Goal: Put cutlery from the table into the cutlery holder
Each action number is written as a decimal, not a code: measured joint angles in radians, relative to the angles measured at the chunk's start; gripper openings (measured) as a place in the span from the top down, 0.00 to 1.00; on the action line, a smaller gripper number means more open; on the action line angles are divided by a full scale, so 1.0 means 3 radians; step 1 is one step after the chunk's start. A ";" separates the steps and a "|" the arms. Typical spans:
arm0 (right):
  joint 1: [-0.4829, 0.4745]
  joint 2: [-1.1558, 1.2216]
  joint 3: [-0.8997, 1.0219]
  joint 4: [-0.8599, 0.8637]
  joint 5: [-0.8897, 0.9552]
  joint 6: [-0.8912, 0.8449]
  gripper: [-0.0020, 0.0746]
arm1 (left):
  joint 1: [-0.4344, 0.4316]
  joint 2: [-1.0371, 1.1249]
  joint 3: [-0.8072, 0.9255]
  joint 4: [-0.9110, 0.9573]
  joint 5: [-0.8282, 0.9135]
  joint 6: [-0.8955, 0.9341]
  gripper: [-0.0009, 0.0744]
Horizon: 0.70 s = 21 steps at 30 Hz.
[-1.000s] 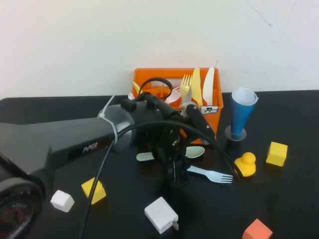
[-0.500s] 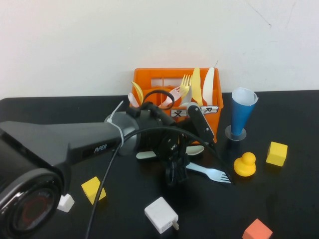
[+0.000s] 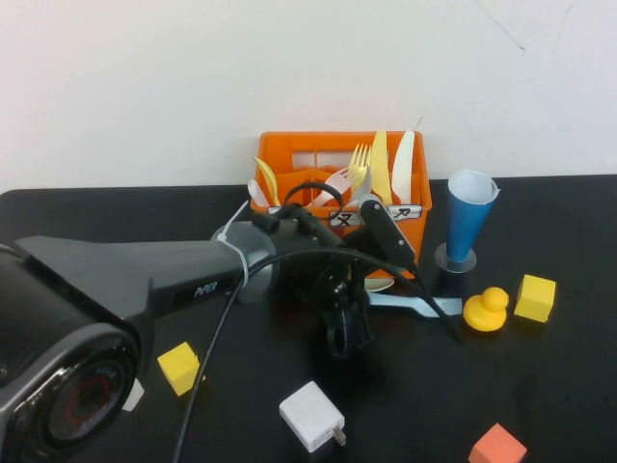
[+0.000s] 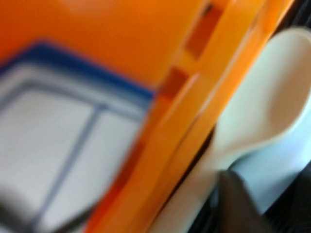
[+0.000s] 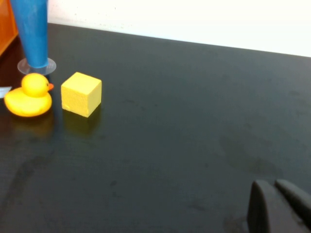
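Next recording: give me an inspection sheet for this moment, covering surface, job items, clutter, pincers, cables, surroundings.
Surface: black table.
Job's things: orange crate holds upright cutlery; blue fork and pale spoon lie by its front.
Clutter: blue cup, duck, yellow cubes, orange block, white adapter.
Pincers: left pincer low at the crate front; right pincer over bare table.
Cables: black cable along left arm.
Surroundings: white wall.
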 joint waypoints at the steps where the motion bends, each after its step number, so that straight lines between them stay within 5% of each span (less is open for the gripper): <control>1: 0.0000 0.0000 0.0000 0.0000 0.0000 0.0000 0.98 | 0.0000 0.0000 -0.0009 0.0000 0.0055 -0.0007 0.72; 6: 0.0000 0.0000 0.0000 0.0000 0.0000 0.0000 0.98 | 0.0007 0.0000 -0.0015 -0.0046 0.0280 -0.0015 0.95; 21: 0.0000 0.0000 0.0000 0.0000 0.0000 0.0000 0.98 | -0.0156 -0.0214 0.0003 -0.0365 0.1306 0.0100 0.99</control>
